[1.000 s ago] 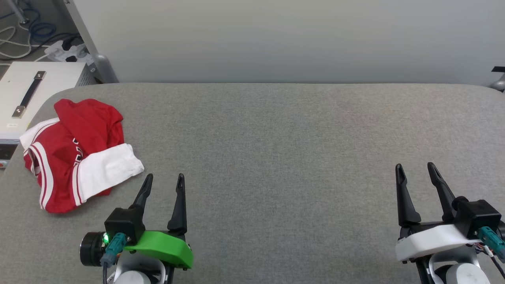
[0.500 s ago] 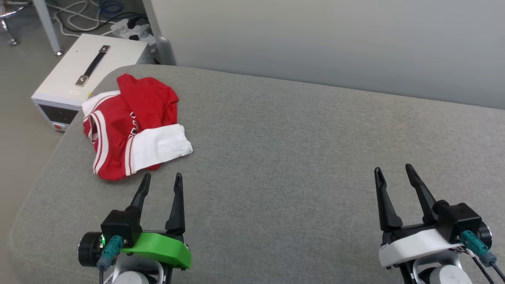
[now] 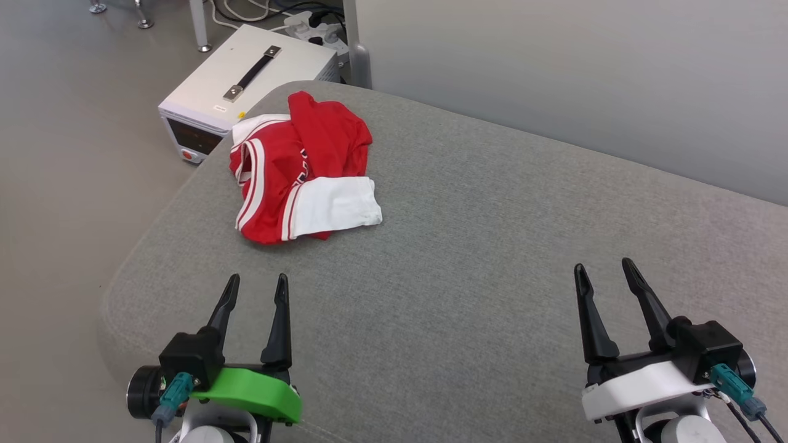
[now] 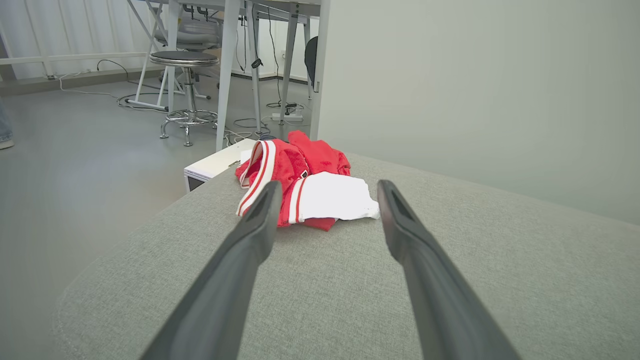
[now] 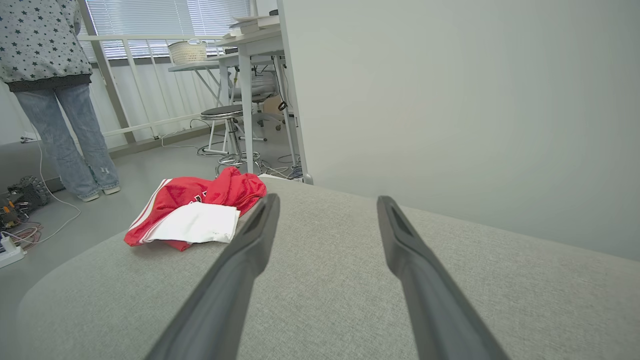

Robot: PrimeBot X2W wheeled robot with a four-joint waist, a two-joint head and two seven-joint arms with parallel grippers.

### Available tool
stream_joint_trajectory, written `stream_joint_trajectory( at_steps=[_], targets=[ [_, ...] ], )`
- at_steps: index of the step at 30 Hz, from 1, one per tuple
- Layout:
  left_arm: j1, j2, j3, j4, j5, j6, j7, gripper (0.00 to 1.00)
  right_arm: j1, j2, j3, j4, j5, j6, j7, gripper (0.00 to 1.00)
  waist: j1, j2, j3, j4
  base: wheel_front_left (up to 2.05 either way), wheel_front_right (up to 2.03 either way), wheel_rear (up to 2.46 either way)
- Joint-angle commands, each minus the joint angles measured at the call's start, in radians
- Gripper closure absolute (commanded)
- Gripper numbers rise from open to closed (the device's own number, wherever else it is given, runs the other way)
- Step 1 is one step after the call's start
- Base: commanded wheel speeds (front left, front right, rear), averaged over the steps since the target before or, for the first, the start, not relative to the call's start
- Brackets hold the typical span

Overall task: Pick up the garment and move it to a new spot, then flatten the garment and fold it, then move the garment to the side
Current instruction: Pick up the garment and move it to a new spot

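You have the garment lying on the padded table, ahead of your left gripper, in line with its jaws and well apart from them. Your right gripper is far off to the garment's right. The handled equipment case stands on the floor behind the garment, beside the table's corner.

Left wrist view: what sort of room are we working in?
Likely a lab or workshop: a stool, loose cables on the floor, and a white instrument box beside the padded table.
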Motion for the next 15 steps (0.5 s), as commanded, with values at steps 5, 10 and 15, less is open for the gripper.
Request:
stream_joint_trajectory(
  at_steps=[5,10,15],
  targets=[
    [0.011,-0.005,0.000,0.003,-0.009,-0.007,-0.006,0.00,0.007,-0.002,0.006,0.006,0.002,-0.001,-0.009,0.00,0.0000,0.0000,-0.002,0.046,0.00,0.00,0.00],
    [0.018,-0.005,0.006,-0.001,-0.015,-0.001,-0.006,0.00,0.006,-0.002,0.011,0.008,0.001,-0.001,-0.009,0.00,0.0000,0.0000,-0.004,0.042,0.00,0.00,0.00],
    [0.022,-0.005,0.014,-0.003,-0.021,0.002,-0.006,0.00,0.005,-0.002,0.015,0.005,-0.004,-0.001,-0.009,0.00,0.0000,0.0000,0.007,0.027,0.00,0.00,0.00]
  ],
)
